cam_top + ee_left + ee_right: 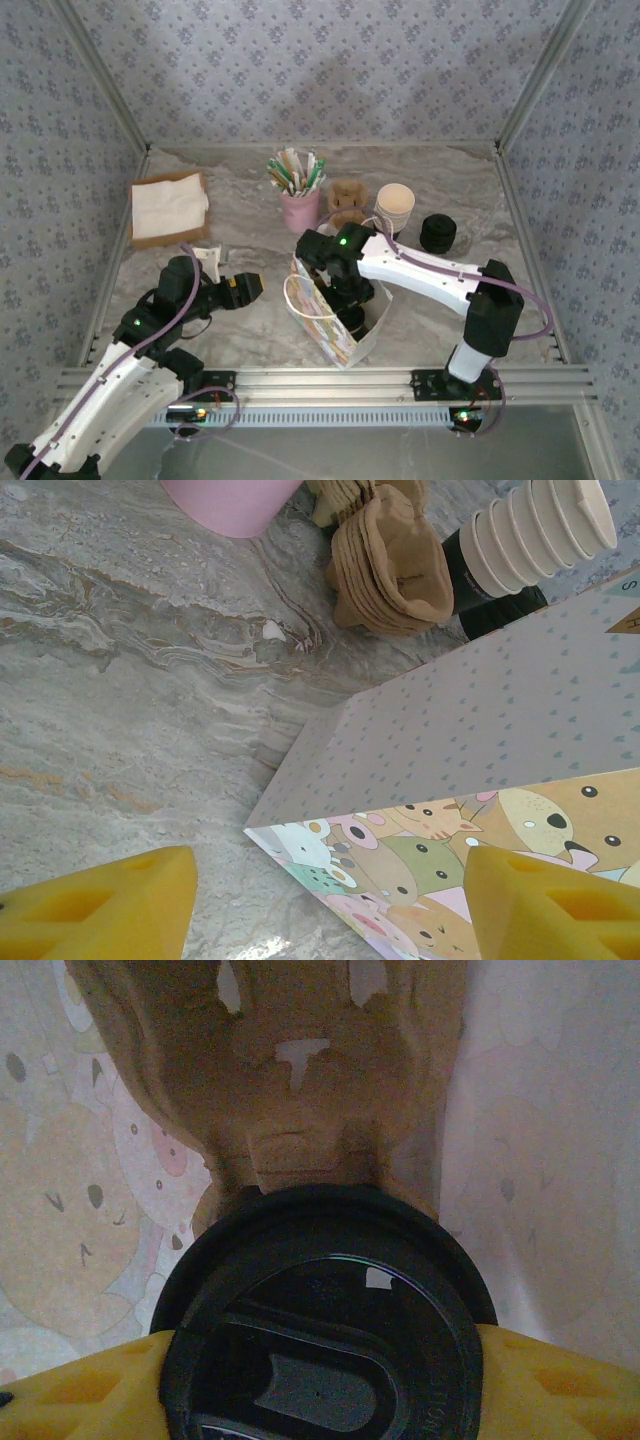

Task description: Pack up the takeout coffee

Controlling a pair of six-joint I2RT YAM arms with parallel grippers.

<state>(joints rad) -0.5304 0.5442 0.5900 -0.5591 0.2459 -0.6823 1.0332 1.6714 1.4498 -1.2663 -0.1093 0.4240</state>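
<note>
The takeout coffee (320, 1330) is inside the cartoon-printed paper bag (330, 335) at the middle of the table. The right gripper (320, 1380) reaches down into the bag, and its yellow pads (80, 1400) close against the cup from both sides just under the black lid. I judge the step in hand to be seating the cup in the brown pulp carrier (290, 1090), which lies on the bottom of the bag. Whether the cup's base already rests in a well is hidden by the lid. To do this well, keep the cup upright and lower it straight until it bears its own weight. Then part the fingers only a little and rise straight up, clear of the bag's thin walls and its white handle loop (295, 295). The left gripper (245, 290) hovers just left of the bag with its fingers spread wide and nothing between them, so it could steady the near wall if the bag shifts. Besides the bag, the pink holder (300, 210) at the far side holds stirrers and straws, and a brown tray (140, 240) at the far left holds white napkins (168, 205). Spare carriers (347, 200), a stack of lidless cups (395, 205) and black lids (437, 233) sit on the table to the right of the holder.
</note>
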